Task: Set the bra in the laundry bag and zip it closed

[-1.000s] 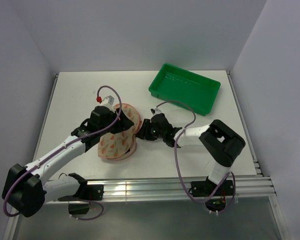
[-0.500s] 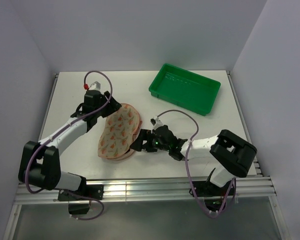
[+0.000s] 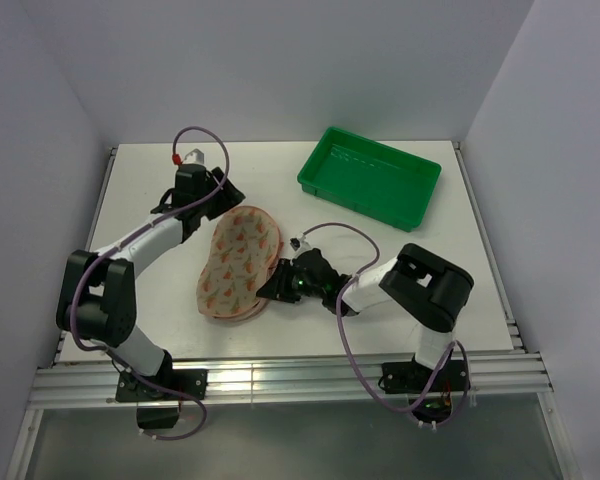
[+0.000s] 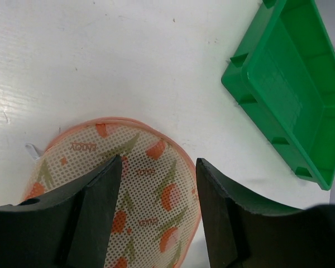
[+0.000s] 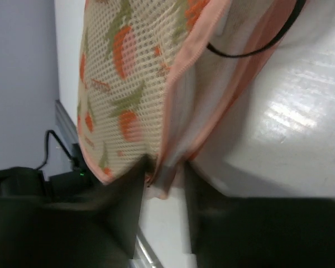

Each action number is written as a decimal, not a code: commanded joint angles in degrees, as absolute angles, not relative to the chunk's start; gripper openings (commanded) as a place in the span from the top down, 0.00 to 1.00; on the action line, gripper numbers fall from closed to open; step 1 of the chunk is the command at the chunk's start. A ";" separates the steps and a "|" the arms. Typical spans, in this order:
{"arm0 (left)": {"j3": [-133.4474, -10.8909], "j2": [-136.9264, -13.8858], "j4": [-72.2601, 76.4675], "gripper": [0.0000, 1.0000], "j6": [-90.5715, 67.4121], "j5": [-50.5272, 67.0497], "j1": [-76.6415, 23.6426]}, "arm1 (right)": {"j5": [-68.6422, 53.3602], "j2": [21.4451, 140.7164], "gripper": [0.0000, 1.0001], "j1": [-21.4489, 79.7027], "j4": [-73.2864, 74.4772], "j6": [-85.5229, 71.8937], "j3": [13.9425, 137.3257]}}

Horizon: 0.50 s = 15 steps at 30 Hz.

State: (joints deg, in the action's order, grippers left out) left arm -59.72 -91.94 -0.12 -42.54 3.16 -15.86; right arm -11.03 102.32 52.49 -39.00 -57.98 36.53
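The peach-pink laundry bag (image 3: 238, 268) lies flat in the middle of the table, its two halves folded together. It also shows in the left wrist view (image 4: 128, 190). My left gripper (image 3: 223, 194) hovers open and empty over the bag's far end (image 4: 158, 161). My right gripper (image 3: 271, 287) is at the bag's near right edge, shut on the pink zip rim (image 5: 163, 167). Of the bra, only a thin black strap (image 5: 251, 50) shows, at the open seam; the rest is hidden inside the bag.
A green plastic tray (image 3: 370, 178) stands at the back right and shows in the left wrist view (image 4: 290, 95). The aluminium rail (image 3: 280, 375) runs along the table's near edge, close to the bag's near end.
My left gripper has drawn back toward the far left. My right gripper has slid along the bag's right rim toward its near end.
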 commanded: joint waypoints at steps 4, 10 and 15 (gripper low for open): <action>-55.47 -86.23 2.55 0.38 -42.01 1.15 -15.73 | -11.16 103.37 0.98 50.72 -43.07 -58.98 37.80; -44.49 -76.13 0.70 0.38 -42.10 -2.98 -15.73 | -31.43 99.41 1.00 43.78 -27.23 -43.21 38.57; -34.39 -65.41 -1.56 0.37 -44.29 -7.02 -15.73 | -39.03 97.91 1.00 41.05 0.05 -18.51 49.56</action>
State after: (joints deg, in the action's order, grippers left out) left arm -38.37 -70.30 -0.30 -43.00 -3.01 -15.73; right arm -30.70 101.56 41.63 -18.72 -38.52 43.22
